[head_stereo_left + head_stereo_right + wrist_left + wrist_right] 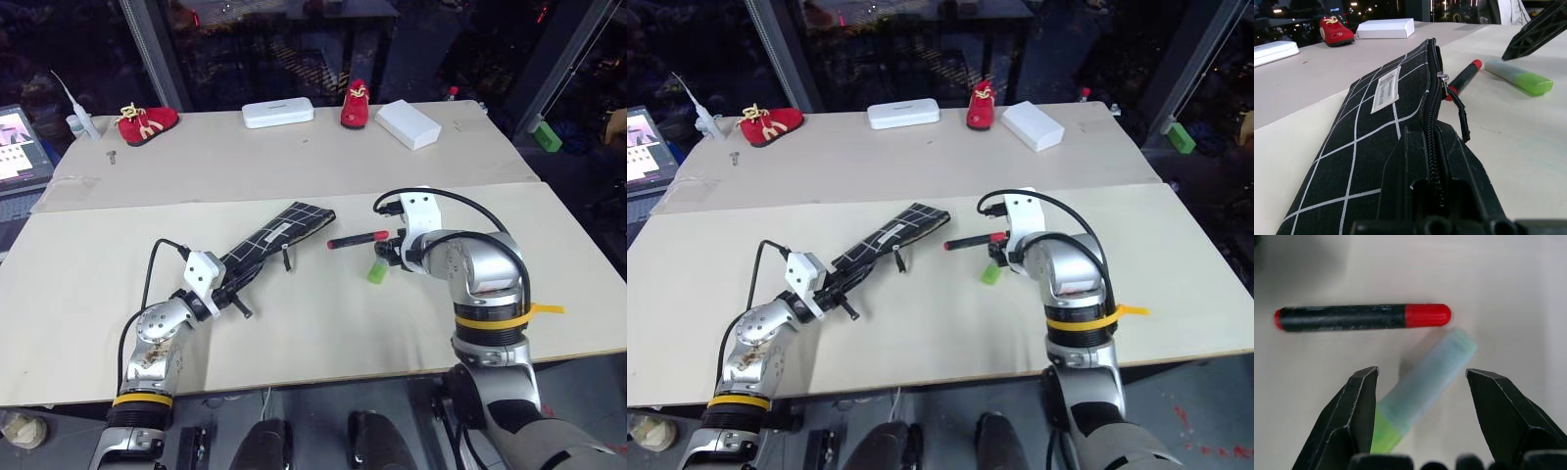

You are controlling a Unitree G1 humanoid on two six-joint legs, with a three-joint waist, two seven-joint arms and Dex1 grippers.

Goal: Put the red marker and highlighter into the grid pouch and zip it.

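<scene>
Two arms are working over the tabletop (294, 323). On the left, the left pincer (238, 295) is clenched on the near end of the pouch (279, 235), which is held up off the table, tilted on its side, and slants away toward the middle, its zip-pull loop hanging off the edge. To the right of the pouch's far end lies the marker (358, 239), crosswise, and just nearer than it sits the highlighter (376, 273), close to the marker but apart from it as far as I can tell. Right again, the right pincer (1420, 382) hangs released above the highlighter, tilted down, one finger on each side of its body and touching nothing. Neither pen is in the pouch yet, so I judge this the first pick-up. Next, that pincer should sink, square itself across the slanted barrel and close on it.
</scene>
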